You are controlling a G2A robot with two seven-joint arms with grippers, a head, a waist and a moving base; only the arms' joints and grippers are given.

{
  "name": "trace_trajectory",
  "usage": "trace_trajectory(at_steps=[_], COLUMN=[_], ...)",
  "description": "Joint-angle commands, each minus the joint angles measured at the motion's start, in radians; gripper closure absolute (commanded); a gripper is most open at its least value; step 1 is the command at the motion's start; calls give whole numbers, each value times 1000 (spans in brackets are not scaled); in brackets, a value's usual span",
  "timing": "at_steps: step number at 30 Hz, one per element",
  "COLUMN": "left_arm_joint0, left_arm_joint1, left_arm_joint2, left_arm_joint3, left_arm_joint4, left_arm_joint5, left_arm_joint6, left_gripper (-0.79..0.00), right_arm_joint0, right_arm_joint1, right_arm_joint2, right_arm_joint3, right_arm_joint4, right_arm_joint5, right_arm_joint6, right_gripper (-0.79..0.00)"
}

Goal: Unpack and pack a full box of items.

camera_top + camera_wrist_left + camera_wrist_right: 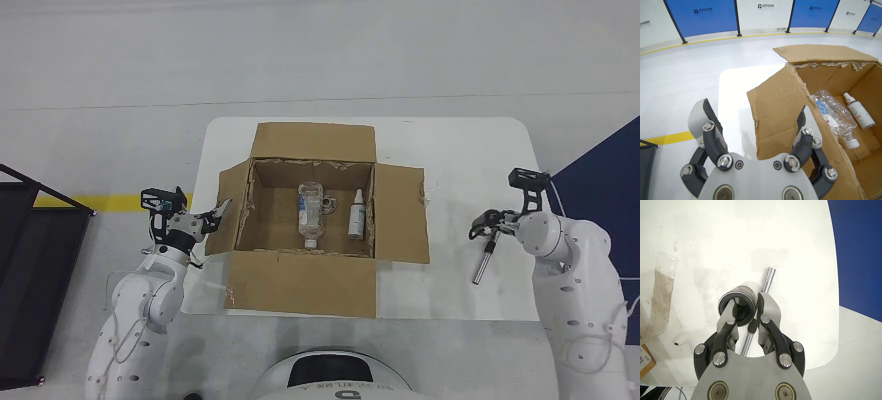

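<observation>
My right gripper (745, 301) closing on a black sleeve (743, 292), one finger half hidden inside it, my left gripper (754, 103) spread wide beside the box (772, 98)

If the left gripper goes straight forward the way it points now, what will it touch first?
Most likely the raised side flap of the cardboard box: it stands right ahead of the open left gripper. The gap is hard to judge.
</observation>
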Motion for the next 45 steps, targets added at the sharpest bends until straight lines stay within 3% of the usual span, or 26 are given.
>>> trace_trajectory(at_steps=[1, 10, 19, 24, 34, 45], left_arm_joint0=[0, 0, 0, 0, 0, -6], left_arm_joint1=[0, 0, 0, 0, 0, 0], left_arm_joint2=[0, 0, 0, 0, 1, 88], left_arm_joint3=[0, 0, 0, 0, 0, 12], left_arm_joint4=[0, 0, 0, 0, 0, 94], left_arm_joint5=[0, 0, 0, 0, 0, -29], left_arm_joint6=[0, 0, 0, 0, 0, 0], left_gripper=[-785, -785, -785, -785, -785, -785], right_arm_joint0=[9, 2, -153, -205, -103, 53], right_arm_joint1=[0, 1, -6, -10, -3, -12], right_arm_joint2=[-10, 18, 150, 165, -59, -392], right_arm_joint3=[8, -41, -319, -466, -623, -587], right_arm_joint4=[-6, 38, 278, 392, 365, 160], right_arm_joint5=[-4, -20, -97, -186, -281, -255], right_arm_joint6=[20, 25, -109, -184, -138, -46], right_gripper=[0, 0, 0, 0, 0, 0])
